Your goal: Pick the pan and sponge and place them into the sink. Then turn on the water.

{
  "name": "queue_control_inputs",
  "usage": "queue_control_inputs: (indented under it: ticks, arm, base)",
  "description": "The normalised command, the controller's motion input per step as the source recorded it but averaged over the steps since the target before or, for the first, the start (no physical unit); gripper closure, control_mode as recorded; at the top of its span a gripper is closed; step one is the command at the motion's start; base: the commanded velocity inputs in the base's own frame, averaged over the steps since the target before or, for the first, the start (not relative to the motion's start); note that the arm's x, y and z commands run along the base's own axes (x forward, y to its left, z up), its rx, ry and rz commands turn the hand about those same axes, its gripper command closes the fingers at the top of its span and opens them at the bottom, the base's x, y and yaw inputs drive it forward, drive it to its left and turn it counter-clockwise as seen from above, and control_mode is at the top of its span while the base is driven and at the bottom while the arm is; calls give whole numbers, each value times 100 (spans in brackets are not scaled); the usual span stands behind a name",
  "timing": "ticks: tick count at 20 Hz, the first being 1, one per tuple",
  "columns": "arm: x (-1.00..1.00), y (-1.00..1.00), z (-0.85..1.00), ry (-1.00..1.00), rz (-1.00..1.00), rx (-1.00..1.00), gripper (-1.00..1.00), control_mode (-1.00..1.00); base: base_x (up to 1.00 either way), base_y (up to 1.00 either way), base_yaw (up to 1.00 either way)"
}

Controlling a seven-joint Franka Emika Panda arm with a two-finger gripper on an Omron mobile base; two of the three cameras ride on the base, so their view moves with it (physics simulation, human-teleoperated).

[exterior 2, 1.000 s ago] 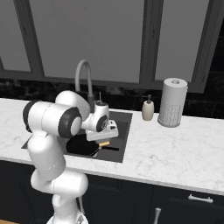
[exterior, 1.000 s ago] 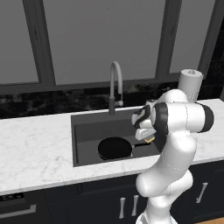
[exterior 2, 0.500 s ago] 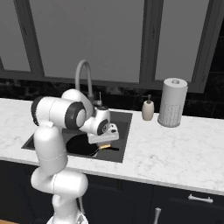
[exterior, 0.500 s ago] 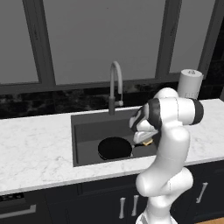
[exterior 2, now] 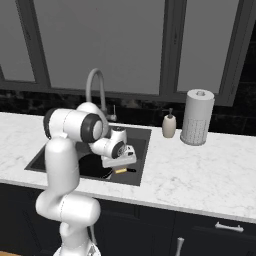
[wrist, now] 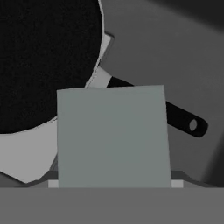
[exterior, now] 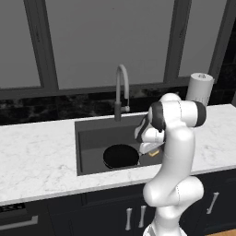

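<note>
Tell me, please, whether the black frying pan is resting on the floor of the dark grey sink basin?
Touching. The left base view shows the black frying pan lying flat on the floor of the dark grey sink basin, no gap beneath.

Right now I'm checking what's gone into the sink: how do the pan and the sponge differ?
The pan is round, black and broad; the sponge is a small block, grey on top. The pan lies flat on the sink floor; the sponge is between the gripper's fingers above the pan's handle. Both are inside the basin.
</note>
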Motion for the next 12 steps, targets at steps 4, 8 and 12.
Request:
queue_control_inputs:
  ticks: [4, 8, 12]
  arm:
    - [15, 0, -19, 0, 0, 0, 100, -100]
    - [8, 0, -1, 0, 0, 0, 100, -100]
    - [7, 0, 0, 0, 0, 0, -100, -100]
  base:
    - [0, 0, 0]
    - [0, 0, 0]
    - [0, 0, 0]
